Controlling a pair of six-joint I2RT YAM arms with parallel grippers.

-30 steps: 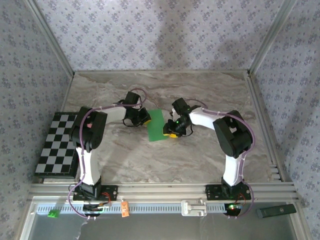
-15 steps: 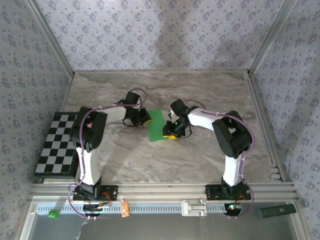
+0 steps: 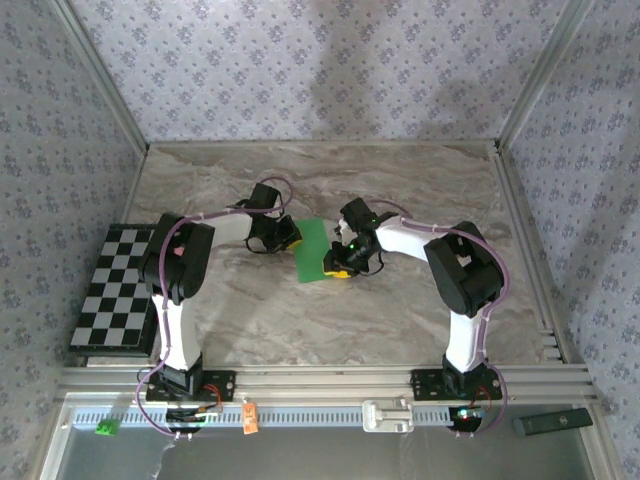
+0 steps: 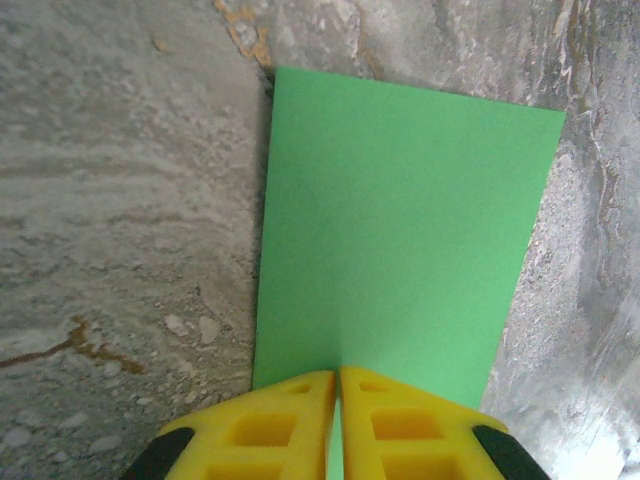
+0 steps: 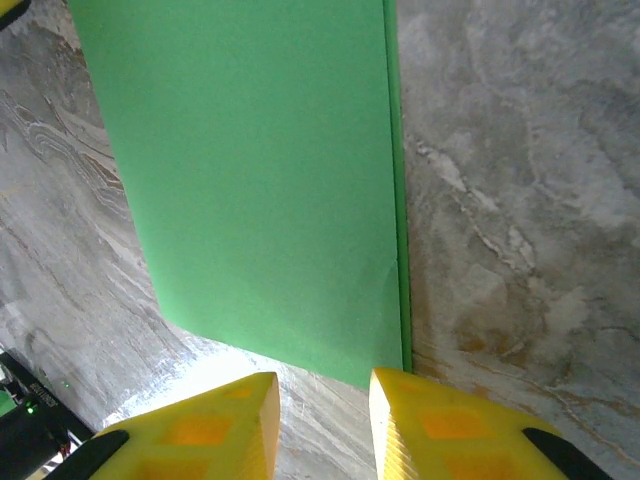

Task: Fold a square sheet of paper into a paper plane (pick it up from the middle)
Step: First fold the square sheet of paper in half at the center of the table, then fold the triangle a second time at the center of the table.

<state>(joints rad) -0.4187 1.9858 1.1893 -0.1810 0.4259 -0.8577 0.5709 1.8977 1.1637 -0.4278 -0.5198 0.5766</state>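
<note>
Sheet of green paper (image 3: 311, 252), folded to a rectangle, on the counter (image 3: 400, 320) well right of the checkered board (image 3: 115, 298), long axis running away from the arm bases; left jaws clenched on its board-side edge, right jaws parted just off the opposite edge.

The worktop (image 3: 420, 300) is a grey-and-tan marbled slab with coarse, speckled veining. A black-and-white checkered board (image 3: 115, 295) lies flat at its left edge, close against the left wall. Walls (image 3: 300, 70) papered in a lilac floral print close off three sides, with slanting aluminium posts (image 3: 100, 75) at the back corners. An aluminium rail (image 3: 330, 380) runs along the near edge. Below it, on a paler strip, sit four small things, well apart: a tiny green cube (image 3: 104, 429) far left, an orange tag (image 3: 250, 418), a white clip (image 3: 388, 415) and, far right, a black bar (image 3: 552, 422).
</note>
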